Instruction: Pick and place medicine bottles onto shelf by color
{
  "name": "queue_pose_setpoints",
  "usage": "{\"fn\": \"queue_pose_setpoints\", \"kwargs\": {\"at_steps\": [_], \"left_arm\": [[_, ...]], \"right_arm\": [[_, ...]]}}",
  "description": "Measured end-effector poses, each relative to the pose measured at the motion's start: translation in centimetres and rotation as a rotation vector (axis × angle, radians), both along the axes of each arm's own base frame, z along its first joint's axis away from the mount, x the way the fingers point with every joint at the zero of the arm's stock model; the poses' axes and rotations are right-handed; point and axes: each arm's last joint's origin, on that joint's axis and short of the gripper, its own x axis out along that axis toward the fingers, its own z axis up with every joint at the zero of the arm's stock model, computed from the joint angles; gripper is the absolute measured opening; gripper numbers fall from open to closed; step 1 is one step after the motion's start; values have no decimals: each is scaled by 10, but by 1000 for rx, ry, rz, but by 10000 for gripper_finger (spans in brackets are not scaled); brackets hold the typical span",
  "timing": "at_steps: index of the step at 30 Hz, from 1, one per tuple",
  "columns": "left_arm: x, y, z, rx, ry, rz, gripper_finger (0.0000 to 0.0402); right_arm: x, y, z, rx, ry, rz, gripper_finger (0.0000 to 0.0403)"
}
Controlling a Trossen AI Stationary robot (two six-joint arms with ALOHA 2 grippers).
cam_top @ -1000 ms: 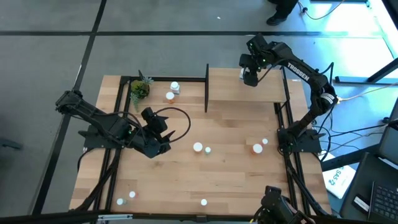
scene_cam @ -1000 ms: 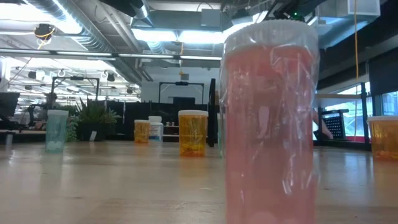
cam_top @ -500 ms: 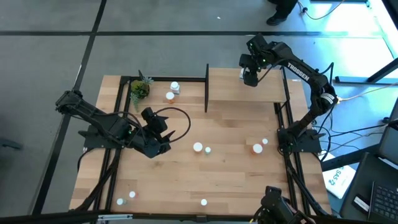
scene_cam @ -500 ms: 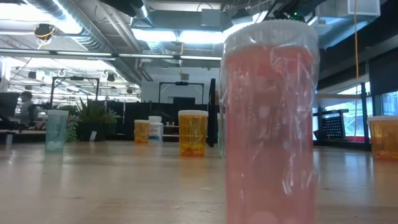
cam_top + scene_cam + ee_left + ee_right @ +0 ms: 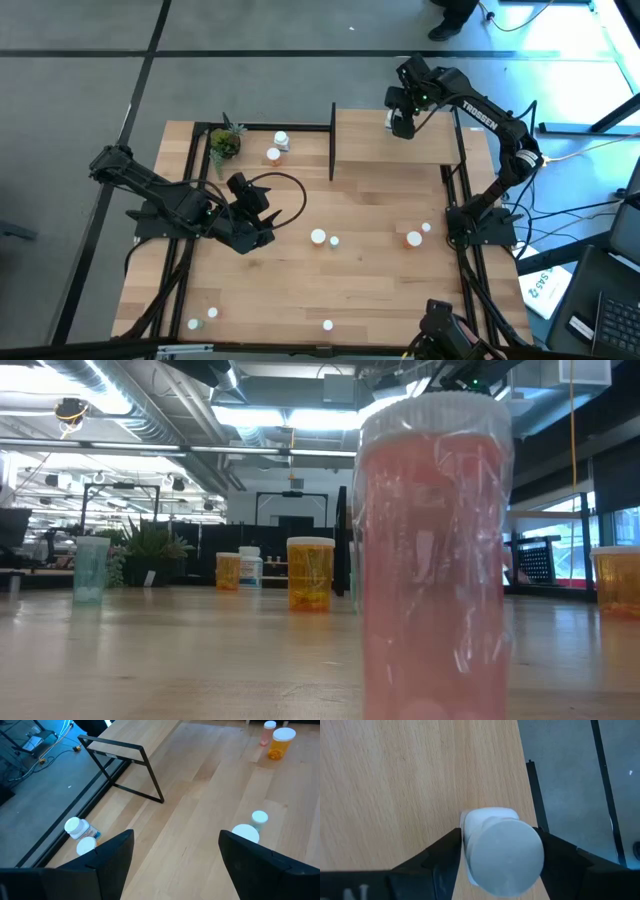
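Note:
The shelf [image 5: 385, 148] stands at the table's far right. My right gripper [image 5: 400, 124] hangs over its far edge, open around a white bottle [image 5: 495, 845] that stands on the board [image 5: 395, 780]. My left gripper [image 5: 258, 230] is open above the table's left middle with nothing between its fingers [image 5: 175, 840]. To its right stand two white-capped bottles [image 5: 318, 237] [image 5: 334, 241]. An orange bottle [image 5: 413, 238] and a pink one [image 5: 427, 228] stand upright at the right. A pink bottle [image 5: 435, 560] fills the low view. My right gripper has the white bottle between its two fingers, one on each side of the white cap [image 5: 535, 855]. The fingers [image 5: 445, 855] come from above, slanting down. The bottle stands near the shelf's far edge; the cap hides its foot.
A potted plant [image 5: 224, 143] stands at the far left, with a white bottle [image 5: 281, 140] and an orange one [image 5: 273, 154] beside it. Three more bottles [image 5: 200, 319] [image 5: 327, 324] stand near the table's front edge. A black cable [image 5: 285, 195] loops by the left arm.

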Motion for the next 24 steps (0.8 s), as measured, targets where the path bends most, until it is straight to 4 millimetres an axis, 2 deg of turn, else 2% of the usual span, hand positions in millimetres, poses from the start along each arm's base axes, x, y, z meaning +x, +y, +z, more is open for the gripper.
{"fn": "queue_pose_setpoints", "kwargs": {"at_steps": [24], "left_arm": [[0,0,0,0,0,0,286]], "right_arm": [[-24,29,43,-112,-95,-1,234]]}}
